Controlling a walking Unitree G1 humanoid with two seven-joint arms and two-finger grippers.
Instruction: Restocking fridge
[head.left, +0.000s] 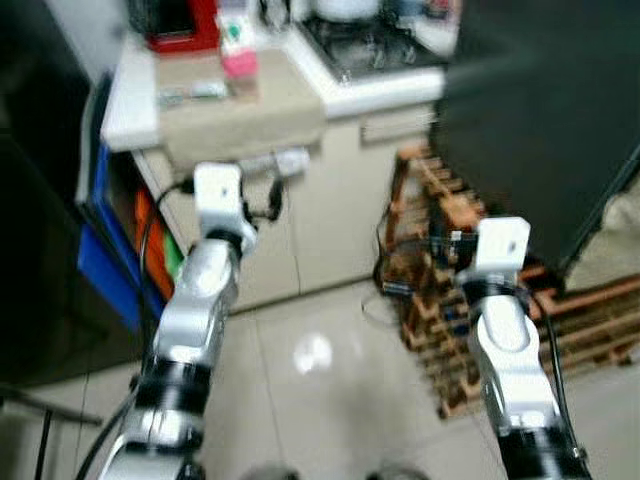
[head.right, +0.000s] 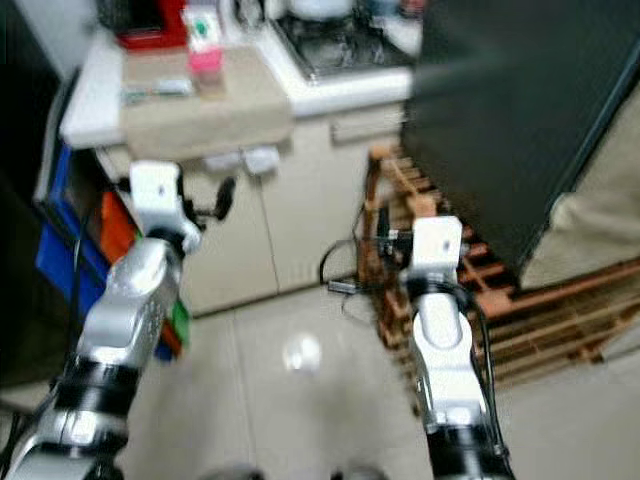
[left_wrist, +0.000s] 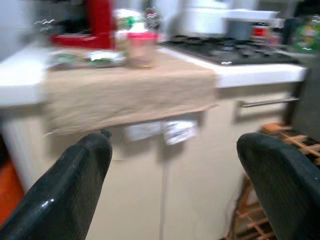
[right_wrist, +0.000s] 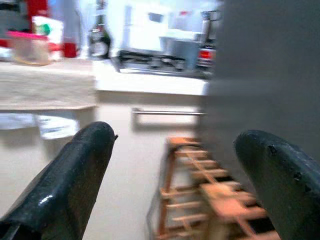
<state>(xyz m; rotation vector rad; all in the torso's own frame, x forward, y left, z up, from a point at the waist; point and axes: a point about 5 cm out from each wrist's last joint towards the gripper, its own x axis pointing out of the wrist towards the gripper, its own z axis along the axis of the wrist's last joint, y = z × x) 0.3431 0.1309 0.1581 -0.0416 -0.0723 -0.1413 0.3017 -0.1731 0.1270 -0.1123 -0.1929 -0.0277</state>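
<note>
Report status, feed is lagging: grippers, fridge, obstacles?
Left gripper, right gripper open, empty. Fridge ahead right. Wooden rack beside it.

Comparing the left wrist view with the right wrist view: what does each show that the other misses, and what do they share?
Left wrist view: the open left gripper faces the counter's beige cloth head-on, with a flat packet lying on it.

Right wrist view: the open right gripper faces the wooden rack beside the dark fridge wall.

Both: the pink-lidded container, the stove and the cabinet handle.
</note>
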